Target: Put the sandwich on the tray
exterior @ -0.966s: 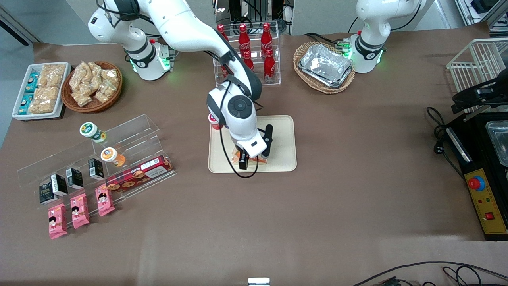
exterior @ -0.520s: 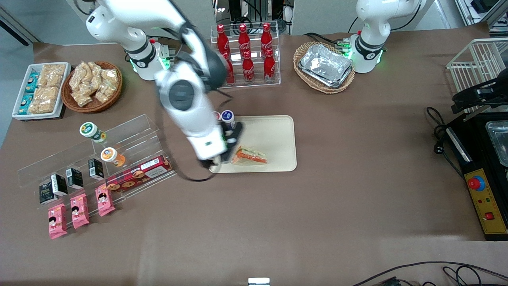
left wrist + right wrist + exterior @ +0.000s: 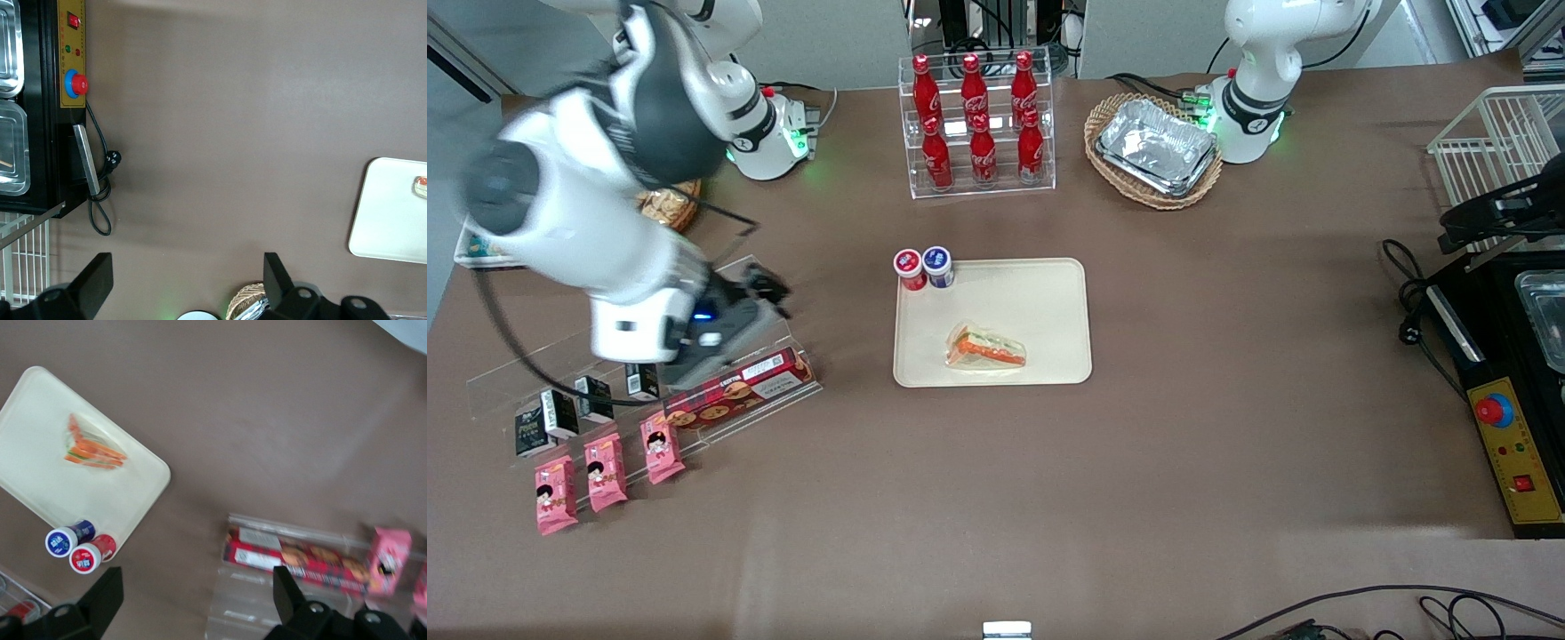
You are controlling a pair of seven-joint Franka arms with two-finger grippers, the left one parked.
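The sandwich [image 3: 987, 348], a clear-wrapped wedge with an orange and green filling edge, lies flat on the cream tray [image 3: 1040, 298], near the tray's edge closest to the front camera. Nothing touches it. My right gripper [image 3: 763, 292] hangs above the clear acrylic shelf, well away from the tray toward the working arm's end of the table. In the right wrist view the gripper [image 3: 197, 593] is open, with nothing between its wide-apart fingers. The same view shows the sandwich [image 3: 93, 450] on the tray [image 3: 33, 433]. The left wrist view catches the tray [image 3: 393, 213].
A red-lidded jar [image 3: 910, 266] and a blue-lidded jar [image 3: 937, 262] stand at the tray's corner. The acrylic shelf [image 3: 734, 293] holds a red cookie box [image 3: 738, 388], with pink snack packets [image 3: 605, 469] before it. A cola bottle rack [image 3: 978, 124] and a basket of foil trays [image 3: 1154, 147] stand farther back.
The gripper has left the sandwich lying on the tray and swung quickly away, toward the working arm's end, to above the acrylic shelf. The sandwich has stayed put since half a second ago.
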